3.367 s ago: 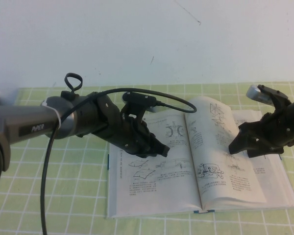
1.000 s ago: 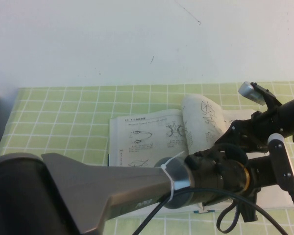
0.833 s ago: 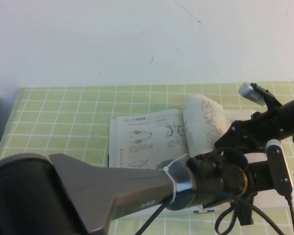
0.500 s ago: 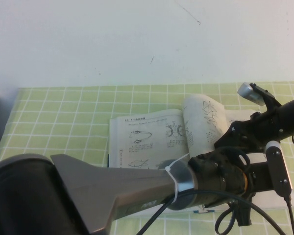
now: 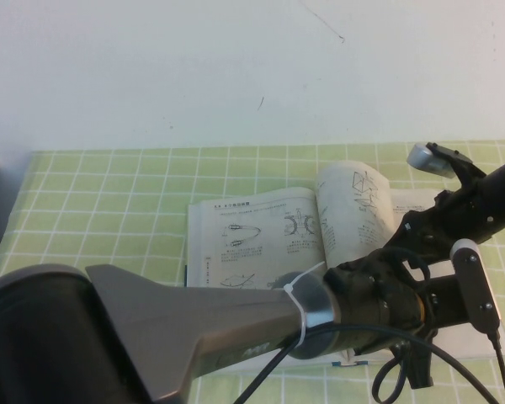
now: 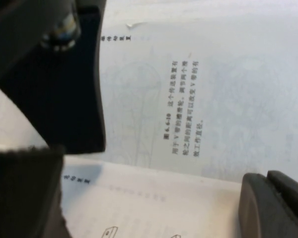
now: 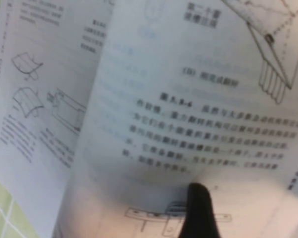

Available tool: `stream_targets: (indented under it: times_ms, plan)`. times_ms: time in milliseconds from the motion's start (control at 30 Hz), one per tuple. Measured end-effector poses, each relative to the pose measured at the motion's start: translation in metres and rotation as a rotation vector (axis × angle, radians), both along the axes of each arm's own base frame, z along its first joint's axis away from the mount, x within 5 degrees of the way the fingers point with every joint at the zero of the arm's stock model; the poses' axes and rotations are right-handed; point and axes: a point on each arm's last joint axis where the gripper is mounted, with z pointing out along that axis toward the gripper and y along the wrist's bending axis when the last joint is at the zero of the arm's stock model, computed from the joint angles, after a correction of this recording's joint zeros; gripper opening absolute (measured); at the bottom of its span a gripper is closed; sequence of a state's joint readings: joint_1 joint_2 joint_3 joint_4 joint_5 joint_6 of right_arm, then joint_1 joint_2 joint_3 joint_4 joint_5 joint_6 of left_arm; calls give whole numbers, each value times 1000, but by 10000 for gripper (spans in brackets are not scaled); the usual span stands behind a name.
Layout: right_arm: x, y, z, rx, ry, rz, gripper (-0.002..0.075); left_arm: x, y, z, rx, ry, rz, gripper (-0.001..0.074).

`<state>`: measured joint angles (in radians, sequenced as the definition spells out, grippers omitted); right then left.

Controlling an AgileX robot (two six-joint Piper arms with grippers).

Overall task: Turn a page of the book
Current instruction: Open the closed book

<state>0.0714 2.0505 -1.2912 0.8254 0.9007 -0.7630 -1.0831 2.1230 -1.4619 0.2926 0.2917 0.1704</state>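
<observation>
Green-checked tabletop (image 5: 101, 210) carries the book (image 5: 244, 236); its page (image 5: 353, 210) stands lifted. Right gripper (image 5: 404, 244) may crease it; left gripper (image 5: 404, 303) crowds. Cannot tell either's state.

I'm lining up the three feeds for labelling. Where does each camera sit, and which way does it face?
High view: raised on the robot's side, angled down at the green checked tablecloth and open off-white paperback book; left arm fills the foreground, left gripper and right gripper over the right-hand pages.
Left wrist view: close above printed pages; dark finger shows.
Right wrist view: facing the lifted off-white diagram page; dark fingertip shows.
All share the book.
</observation>
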Motion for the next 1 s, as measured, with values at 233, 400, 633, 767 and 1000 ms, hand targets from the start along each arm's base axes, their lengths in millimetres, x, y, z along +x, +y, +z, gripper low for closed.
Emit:
stream_targets:
  times_ms: [233,400,633,767,1000]
  plan:
    - [4,-4,5,-55,15,4,467,0,0,-2,13,7,6,-4]
    - [3,-5,5,-73,31,20,463,0,1,-3,18,12,10,-4]
    - [1,-8,10,-108,18,37,404,0,0,-3,19,16,13,-4]
    - [1,-10,15,-143,-11,49,335,0,0,-2,19,17,14,-4]
    - [5,-16,15,-209,-62,31,124,0,0,-3,20,19,16,-4]
